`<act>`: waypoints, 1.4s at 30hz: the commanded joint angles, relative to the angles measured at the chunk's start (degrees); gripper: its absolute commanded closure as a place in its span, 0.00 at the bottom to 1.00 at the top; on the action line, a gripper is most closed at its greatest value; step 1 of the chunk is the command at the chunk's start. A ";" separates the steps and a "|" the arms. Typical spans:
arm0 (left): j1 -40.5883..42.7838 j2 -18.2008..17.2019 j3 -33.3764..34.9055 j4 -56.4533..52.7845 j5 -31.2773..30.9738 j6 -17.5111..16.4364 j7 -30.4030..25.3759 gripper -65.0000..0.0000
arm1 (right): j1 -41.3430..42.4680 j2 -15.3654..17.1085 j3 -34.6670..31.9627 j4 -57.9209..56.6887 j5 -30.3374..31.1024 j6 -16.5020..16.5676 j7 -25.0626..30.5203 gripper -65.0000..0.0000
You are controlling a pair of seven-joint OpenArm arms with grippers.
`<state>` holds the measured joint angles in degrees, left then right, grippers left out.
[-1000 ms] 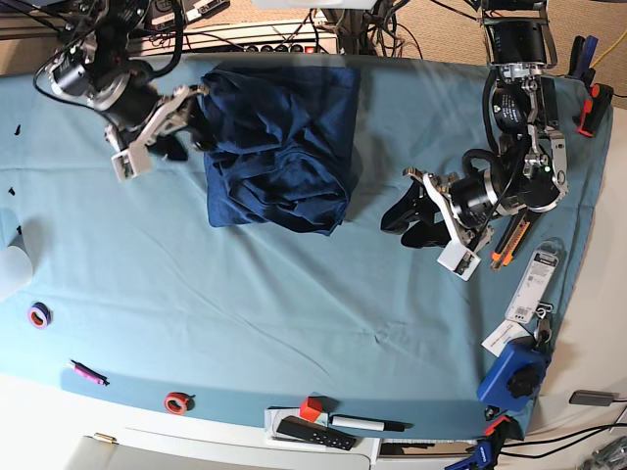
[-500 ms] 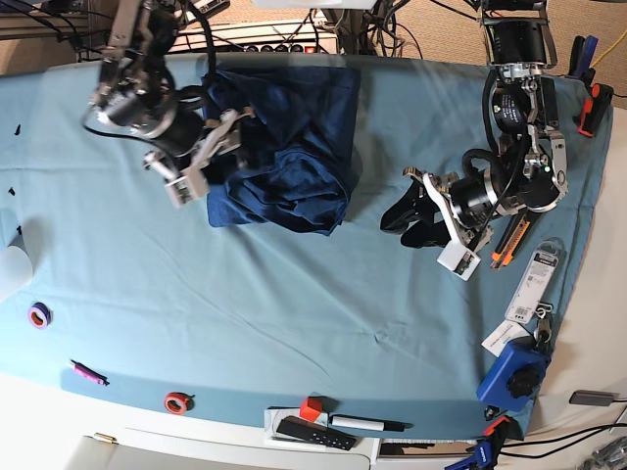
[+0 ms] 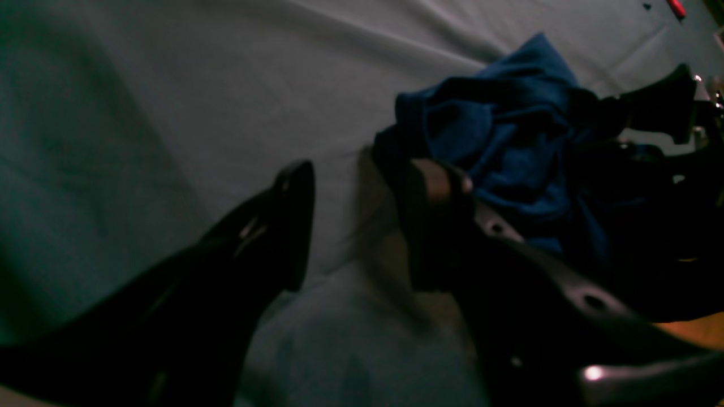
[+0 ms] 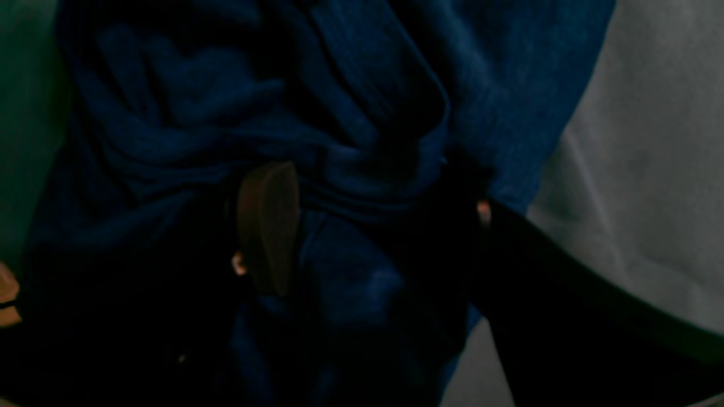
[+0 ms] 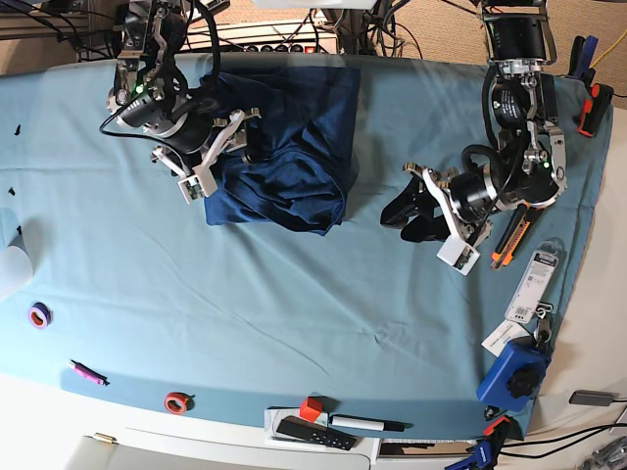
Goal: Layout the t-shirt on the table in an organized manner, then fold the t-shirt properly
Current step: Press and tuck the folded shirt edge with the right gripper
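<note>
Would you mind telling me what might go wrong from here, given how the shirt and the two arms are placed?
1. The t-shirt lies bunched in thick folds. The right tool, open above them, may pinch several layers and lift a clump.
2. The left tool hangs part open above the table, away from the shirt, so a one-sided pull may drag the shirt.
3. The utility knife beside the left arm might get knocked.

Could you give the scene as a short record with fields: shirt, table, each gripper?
shirt: t-shirt, navy, bunched and wrinkled, not laid flat
table: table, teal cloth, shirt toward far edge
right gripper: right gripper, open, jaws over shirt folds
left gripper: left gripper, open, empty, over bare cloth beside shirt
fold: not started
</note>
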<state>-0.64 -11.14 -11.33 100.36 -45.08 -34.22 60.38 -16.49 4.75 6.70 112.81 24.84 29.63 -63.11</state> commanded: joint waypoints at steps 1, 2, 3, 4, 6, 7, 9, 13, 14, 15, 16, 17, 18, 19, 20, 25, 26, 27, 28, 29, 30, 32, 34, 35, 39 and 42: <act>-0.76 -0.28 -0.09 0.76 -1.25 -0.39 -1.68 0.60 | 0.46 0.33 0.11 0.81 1.51 0.68 1.11 0.53; -0.76 -0.28 -0.09 0.76 -1.27 -0.39 -1.68 0.60 | 0.48 0.33 0.11 0.81 2.19 1.14 1.01 0.58; -0.79 -0.28 -0.09 0.76 -1.27 -0.39 -1.68 0.60 | 0.48 0.33 0.11 0.81 2.91 1.73 0.76 0.65; -0.79 -0.28 -0.09 0.76 -1.27 -0.39 -1.70 0.60 | 0.48 0.33 0.11 0.81 3.85 2.34 0.42 0.72; -0.79 -0.28 -0.09 0.76 -1.27 -0.39 -1.70 0.60 | 0.48 0.33 0.11 0.81 5.79 2.99 -0.22 0.84; -0.76 -0.28 -0.09 0.76 -1.27 -0.39 -1.70 0.60 | 0.48 0.33 0.11 0.81 6.56 2.97 -0.46 0.89; -0.76 -0.28 -0.09 0.76 -1.27 -0.37 -1.70 0.60 | 0.48 0.33 0.11 0.81 8.15 2.97 -1.03 0.95; -0.76 -0.28 -0.09 0.76 -1.27 -0.39 -1.70 0.60 | 0.46 0.31 0.11 0.87 13.31 3.08 -2.49 1.00; -0.76 -0.28 -0.09 0.76 -1.27 -0.37 -1.70 0.60 | 0.46 0.33 0.11 0.94 15.82 4.02 -3.45 1.00; -0.76 -0.28 -0.09 0.76 -1.25 -0.37 -1.70 0.60 | 0.46 0.31 0.09 1.27 18.43 5.62 -4.74 1.00; -0.79 -0.28 -0.09 0.76 -1.27 -0.37 -1.70 0.60 | 0.46 0.31 0.09 1.73 21.38 7.02 -6.19 1.00; -0.76 -0.28 -0.09 0.76 -1.25 -0.37 -1.73 0.60 | 0.44 0.31 0.09 2.40 24.22 8.07 -7.48 1.00; -0.76 -0.28 -0.09 0.76 -1.25 -0.37 -1.73 0.60 | 0.42 0.31 0.09 3.21 26.75 8.70 -8.59 1.00; -0.76 -0.28 -0.09 0.76 -1.25 -0.37 -1.73 0.60 | 0.44 0.31 0.09 4.15 28.76 9.25 -9.49 1.00; -0.76 -0.28 -0.09 0.76 -1.25 -0.37 -1.73 0.60 | 0.44 0.31 0.09 5.18 30.10 9.68 -9.99 1.00; -0.76 -0.28 -0.09 0.76 -1.27 -0.37 -1.70 0.60 | 0.44 0.28 0.09 9.20 31.08 9.75 -10.21 1.00; -0.76 -0.28 -0.09 0.76 -1.25 -0.37 -1.73 0.60 | 0.44 0.28 0.09 9.25 31.08 9.75 -10.21 1.00; -0.76 -0.28 -0.09 0.76 -1.25 -0.37 -1.73 0.60 | 0.42 0.31 0.09 9.25 31.04 9.75 -10.36 1.00; -0.76 -0.28 -0.09 0.76 -1.25 -0.37 -1.70 0.60 | 0.31 0.31 0.09 9.25 31.04 9.75 -10.64 1.00; -0.76 -0.28 -0.09 0.76 -1.25 -0.37 -1.70 0.60 | 0.22 0.31 0.09 9.25 31.04 9.75 -10.67 1.00; -0.76 -0.28 -0.09 0.76 -1.27 -0.39 -1.70 0.60 | 0.07 0.31 0.09 9.25 31.06 9.75 -10.69 1.00; -0.76 -0.28 -0.09 0.76 -1.25 -0.37 -1.70 0.60 | -0.09 0.31 0.09 9.25 30.99 9.75 -11.06 1.00; -0.76 -0.28 -0.09 0.76 -1.25 -0.37 -1.70 0.60 | -0.20 0.28 0.09 9.25 30.23 9.75 -11.47 1.00; -0.76 -0.28 -0.09 0.76 -1.25 -0.37 -1.68 0.60 | -0.17 0.20 0.09 9.25 29.33 9.75 -12.35 1.00; -0.76 -0.28 -0.09 0.76 -1.25 -0.39 -1.68 0.60 | -0.37 0.11 0.09 9.25 28.89 9.66 -14.88 0.73; -0.79 -0.28 -0.09 0.76 -1.25 -0.39 -1.70 0.60 | -1.16 -0.22 0.09 9.25 30.49 9.53 -14.80 0.59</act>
<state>-0.64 -11.16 -11.33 100.36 -45.08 -34.22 59.99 -17.76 4.56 6.68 121.03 53.74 39.00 -79.11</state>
